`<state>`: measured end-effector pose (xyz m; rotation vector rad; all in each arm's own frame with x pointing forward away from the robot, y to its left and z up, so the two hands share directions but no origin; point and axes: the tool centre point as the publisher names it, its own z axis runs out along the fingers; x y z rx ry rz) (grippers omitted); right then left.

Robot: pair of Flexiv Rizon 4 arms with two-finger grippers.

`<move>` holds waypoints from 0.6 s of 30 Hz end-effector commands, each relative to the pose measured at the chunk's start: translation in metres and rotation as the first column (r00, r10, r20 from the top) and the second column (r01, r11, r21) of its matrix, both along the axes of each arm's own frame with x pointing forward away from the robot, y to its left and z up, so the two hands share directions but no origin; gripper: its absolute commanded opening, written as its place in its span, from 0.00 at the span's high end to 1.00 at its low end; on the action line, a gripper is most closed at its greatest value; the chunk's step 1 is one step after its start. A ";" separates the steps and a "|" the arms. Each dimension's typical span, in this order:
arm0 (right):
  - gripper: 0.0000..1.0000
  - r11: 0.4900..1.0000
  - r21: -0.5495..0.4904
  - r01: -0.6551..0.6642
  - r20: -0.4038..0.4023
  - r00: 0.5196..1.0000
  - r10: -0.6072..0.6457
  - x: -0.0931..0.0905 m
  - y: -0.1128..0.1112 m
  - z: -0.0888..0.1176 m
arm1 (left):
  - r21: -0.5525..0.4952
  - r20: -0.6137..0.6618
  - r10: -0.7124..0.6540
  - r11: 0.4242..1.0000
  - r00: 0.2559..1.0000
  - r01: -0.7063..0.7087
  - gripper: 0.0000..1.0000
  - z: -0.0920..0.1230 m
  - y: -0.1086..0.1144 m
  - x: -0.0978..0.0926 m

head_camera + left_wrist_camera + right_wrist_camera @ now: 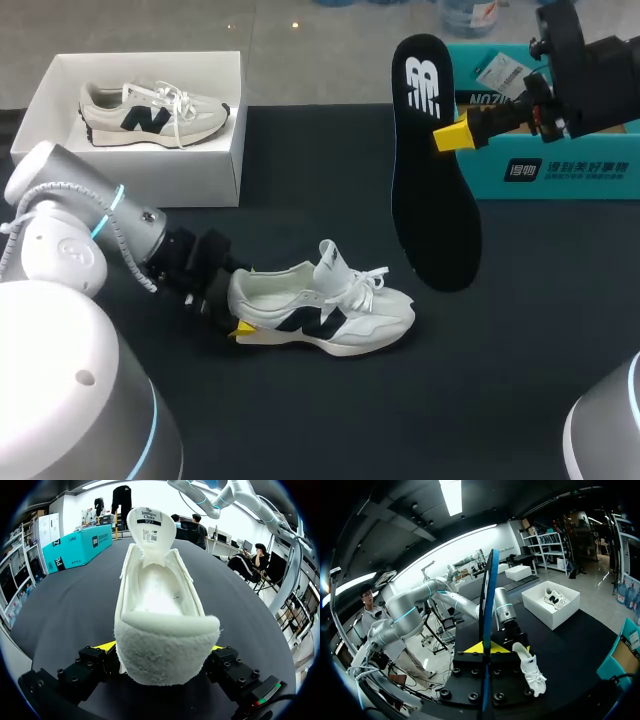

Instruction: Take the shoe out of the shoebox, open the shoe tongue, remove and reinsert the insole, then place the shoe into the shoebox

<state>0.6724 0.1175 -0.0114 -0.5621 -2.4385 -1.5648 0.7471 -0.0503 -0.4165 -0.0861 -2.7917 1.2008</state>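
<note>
The left gripper (233, 303) pinches the heel of the shoe (340, 312), which stands on its sole on the table (500, 380), near the shoebox (225, 170). The right gripper (452, 136) clamps the black insole (435, 200) edge-on, holding it up above the table.

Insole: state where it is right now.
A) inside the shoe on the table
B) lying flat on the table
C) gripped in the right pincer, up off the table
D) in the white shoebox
C: the right pincer clamps the black insole, which hangs clear of the table.
</note>
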 end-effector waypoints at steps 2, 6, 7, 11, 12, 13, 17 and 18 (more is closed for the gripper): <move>1.00 1.000 -0.002 -0.002 -0.002 1.000 0.002 0.003 0.002 -0.001 | 0.002 0.000 0.000 1.000 1.000 0.000 0.00 0.000 0.000 0.000; 1.00 1.000 -0.002 -0.002 -0.002 1.000 0.002 0.003 0.002 -0.001 | 0.070 0.031 -0.016 0.997 0.999 0.014 0.00 0.007 0.000 -0.003; 1.00 1.000 -0.002 -0.002 -0.002 1.000 0.002 0.003 0.002 -0.001 | 0.083 0.033 -0.017 0.996 0.999 0.014 0.00 0.010 0.000 -0.004; 1.00 1.000 -0.002 -0.002 -0.002 1.000 0.002 0.003 0.002 -0.001 | 0.191 0.010 -0.024 0.981 1.000 0.022 0.00 0.016 -0.001 -0.006; 1.00 1.000 -0.002 -0.002 -0.002 1.000 0.002 0.003 0.002 -0.001 | 0.204 0.018 -0.018 0.979 1.000 0.014 0.00 0.016 -0.002 -0.006; 1.00 1.000 -0.002 -0.002 -0.002 1.000 0.002 0.003 0.002 -0.001 | 0.232 0.007 -0.018 0.973 1.000 0.016 0.00 0.017 -0.002 -0.006; 1.00 1.000 -0.002 -0.002 -0.002 1.000 0.002 0.003 0.002 -0.001 | 0.310 0.034 0.003 0.951 0.999 -0.013 0.00 0.016 -0.004 -0.007; 1.00 1.000 -0.002 -0.002 -0.002 1.000 0.002 0.003 0.002 -0.001 | 0.317 0.030 0.003 0.948 1.000 -0.013 0.00 0.015 -0.004 -0.007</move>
